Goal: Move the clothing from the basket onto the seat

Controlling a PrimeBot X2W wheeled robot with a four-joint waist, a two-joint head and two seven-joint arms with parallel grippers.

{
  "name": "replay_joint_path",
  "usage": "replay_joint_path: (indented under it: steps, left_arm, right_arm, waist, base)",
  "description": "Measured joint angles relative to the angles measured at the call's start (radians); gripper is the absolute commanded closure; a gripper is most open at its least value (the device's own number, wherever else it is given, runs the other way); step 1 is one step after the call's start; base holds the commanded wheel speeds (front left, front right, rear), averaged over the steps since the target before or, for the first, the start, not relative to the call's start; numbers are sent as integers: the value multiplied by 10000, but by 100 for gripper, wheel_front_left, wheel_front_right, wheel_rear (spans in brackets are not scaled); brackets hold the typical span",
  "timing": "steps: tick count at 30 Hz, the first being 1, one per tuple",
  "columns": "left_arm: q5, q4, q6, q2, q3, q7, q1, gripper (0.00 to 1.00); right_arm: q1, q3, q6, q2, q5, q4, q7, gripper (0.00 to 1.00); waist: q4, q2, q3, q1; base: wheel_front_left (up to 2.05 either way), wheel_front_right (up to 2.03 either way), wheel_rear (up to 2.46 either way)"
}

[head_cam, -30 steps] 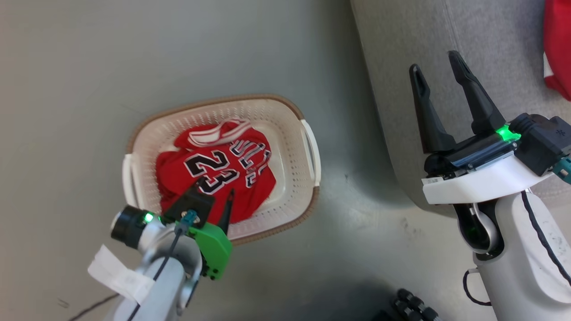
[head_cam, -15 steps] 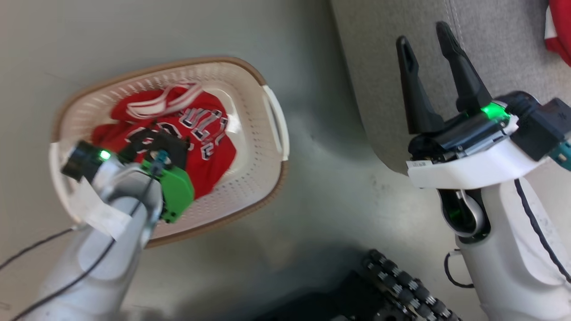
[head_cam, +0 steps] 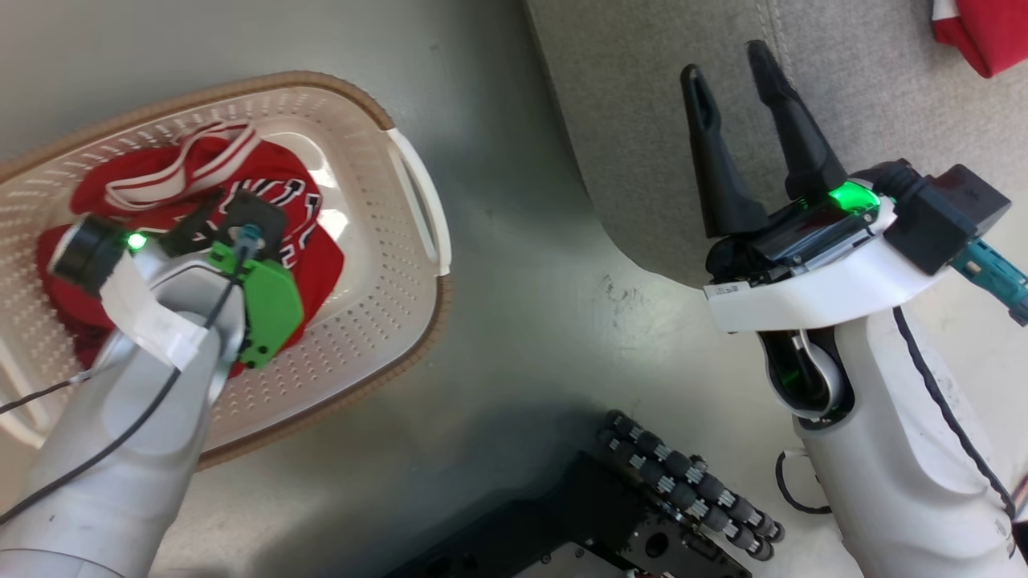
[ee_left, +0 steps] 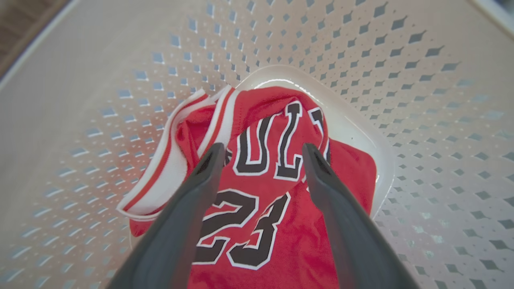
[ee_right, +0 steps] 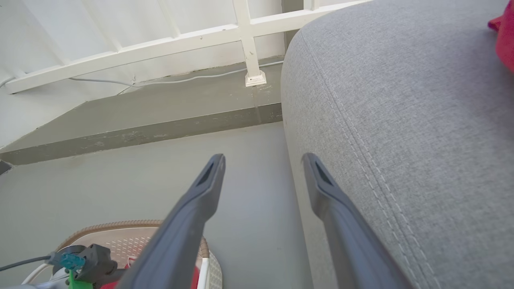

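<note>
Across the middle of the basket [head_cam: 369, 273] the jersey [ee_left: 281, 241] lies crumpled, soft and light; my left gripper [ee_left: 263, 149] hangs over it, fingers apart; I'd pinch the raised fold by the lettering

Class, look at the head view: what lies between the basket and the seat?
Nothing stands there. In the head view, the stretch between the basket and the seat is bare grey floor.

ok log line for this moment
left gripper open over jersey in basket | right gripper open, empty | red garment on seat
</note>
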Motion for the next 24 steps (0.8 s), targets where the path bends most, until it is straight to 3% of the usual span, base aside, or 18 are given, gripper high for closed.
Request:
replay_joint_path:
  steps: [10, 15, 24]
  left_arm:
    - [245, 1344, 50, 84, -196, 746, -293, 0]
    - [92, 1522, 468, 17, 272, 663, -743, 0]
    - [40, 2242, 589, -320, 368, 723, -1034, 0]
  right_arm:
    - [-141, -54, 25, 52, 111, 322, -25, 0]
    - [-142, -176, 25, 71, 123, 324, -25, 0]
    - [-151, -351, 27, 151, 125, 240, -25, 0]
  waist:
    - [-334, 0, 264, 0]
    - [-350, 0, 281, 0]
    - [-350, 0, 311, -1]
  base:
    - [0, 0, 0]
    - [0, 0, 0]
    - [0, 0, 0]
